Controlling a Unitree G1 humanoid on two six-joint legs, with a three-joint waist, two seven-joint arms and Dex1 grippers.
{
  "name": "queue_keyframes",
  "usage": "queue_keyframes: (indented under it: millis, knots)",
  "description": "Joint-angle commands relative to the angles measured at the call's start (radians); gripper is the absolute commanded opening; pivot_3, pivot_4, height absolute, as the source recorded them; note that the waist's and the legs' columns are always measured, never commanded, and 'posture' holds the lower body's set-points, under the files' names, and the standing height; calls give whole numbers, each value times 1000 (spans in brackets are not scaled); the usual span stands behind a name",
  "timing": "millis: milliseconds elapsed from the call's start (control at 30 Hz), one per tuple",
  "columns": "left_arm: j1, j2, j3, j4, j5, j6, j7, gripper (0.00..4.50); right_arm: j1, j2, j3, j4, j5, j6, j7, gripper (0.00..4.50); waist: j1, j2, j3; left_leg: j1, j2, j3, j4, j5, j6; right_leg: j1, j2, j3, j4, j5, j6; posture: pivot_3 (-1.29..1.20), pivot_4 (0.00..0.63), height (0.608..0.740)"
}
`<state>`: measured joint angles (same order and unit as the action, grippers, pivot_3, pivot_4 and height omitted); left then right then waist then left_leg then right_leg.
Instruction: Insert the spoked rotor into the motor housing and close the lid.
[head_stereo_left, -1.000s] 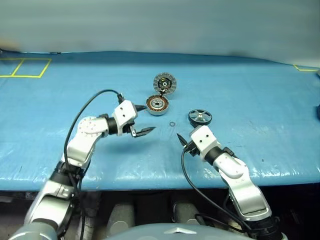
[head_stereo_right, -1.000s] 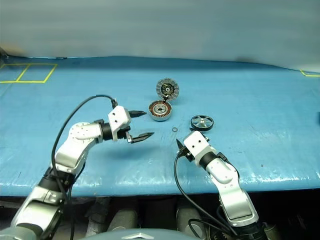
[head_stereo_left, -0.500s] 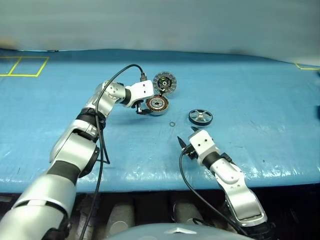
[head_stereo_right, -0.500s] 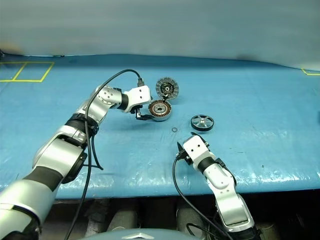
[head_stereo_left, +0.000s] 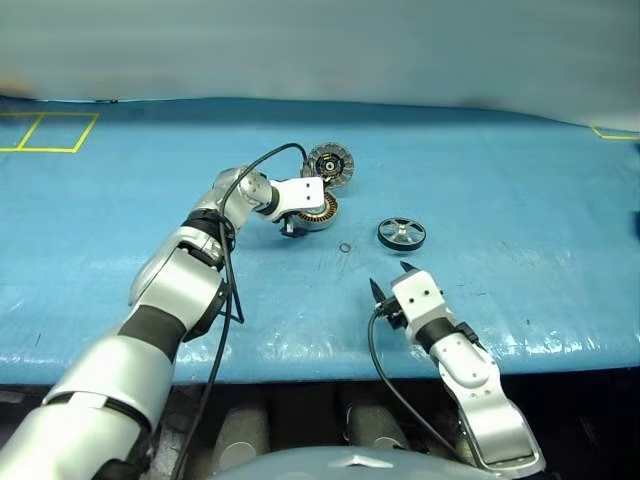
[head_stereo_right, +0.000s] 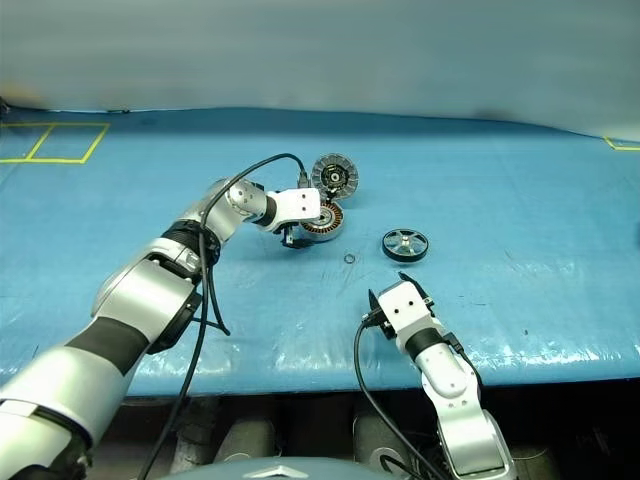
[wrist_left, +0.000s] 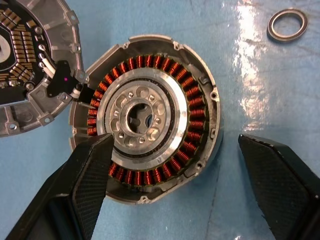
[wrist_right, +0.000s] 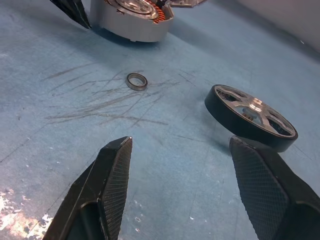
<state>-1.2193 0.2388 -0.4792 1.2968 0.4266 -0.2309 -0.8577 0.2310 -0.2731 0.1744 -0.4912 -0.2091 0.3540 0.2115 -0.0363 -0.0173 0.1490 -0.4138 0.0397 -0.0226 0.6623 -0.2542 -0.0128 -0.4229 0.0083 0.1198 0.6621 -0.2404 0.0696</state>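
A: Left gripper (wrist_left: 170, 185) status?

B: It hangs over the motor housing (wrist_left: 145, 117), pointing down at it. Fingers (wrist_left: 90, 180) spread wide, one over the housing's rim and copper windings, the other over bare blue counter (head_stereo_left: 520, 190) just outside the rim. Nothing gripped. Whether the near finger touches the case, I cannot tell.

A: Housing condition?

B: Lying flat on the counter, open side up: ring of copper windings around a silver centre with small round holes. The lid (wrist_left: 30, 55) stands opened and tilted up beside it, joined at the edge by a black piece with wires, its dark-and-silver radial pattern facing the robot.

A: Spoked rotor?

B: The spoked rotor (head_stereo_left: 401, 233) sits flat on the counter, apart from the housing on the robot's right, black rim and shiny silver hub visible. It is not in the housing.

A: Anything between them?

B: A small thin dark ring (wrist_right: 136, 81) lies on the counter, between housing and rotor, a little nearer the robot.

A: Right gripper (wrist_right: 182, 190)?

B: Low over the counter, on the near side of the rotor and clear of it. Fingers (wrist_right: 112, 180) parted wide, empty.
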Motion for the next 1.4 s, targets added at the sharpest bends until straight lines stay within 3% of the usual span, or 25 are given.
queue_keyframes:
  millis: [33,467,567,667,1000,1167,1400]
  knots:
    - [-21,0,2,5,23,-19,28,4256,3,12,-8,-45,-9,-5,-17,3223,0,0,0,0,0,0,0,0,0,0,0,0,0,0,0,0,150,740]
    - [11,-22,40,10,22,-63,76,4256,23,13,-9,-59,-27,3,-21,3223,1,0,0,0,0,0,0,0,0,0,0,0,0,0,0,0,150,740]
    - [20,-16,19,15,53,-74,96,3628,39,9,-12,-64,-31,4,-22,3223,0,0,0,0,0,0,0,0,0,0,0,0,0,0,0,0,150,740]
    - [30,-12,-14,22,100,-69,138,2655,49,10,-15,-70,-33,7,-27,3223,4,0,0,2,0,0,1,0,0,2,0,0,1,0,0,0,150,740]
    - [33,-21,-3,21,95,-94,109,2655,49,21,-13,-71,-44,10,-36,3223,3,0,0,9,-1,-1,3,0,0,10,0,0,2,0,5,0,150,740]
    - [47,-17,44,7,40,-116,-1,1594,47,27,-7,-61,-50,5,-46,3223,2,0,-1,9,-1,-1,3,0,0,10,0,0,2,1,2,0,150,740]
    - [84,10,115,-69,-62,-109,-225,1594,44,40,-5,-47,-48,-6,-51,3223,0,0,-1,9,-1,-1,2,0,0,10,0,0,2,1,1,0,150,740]
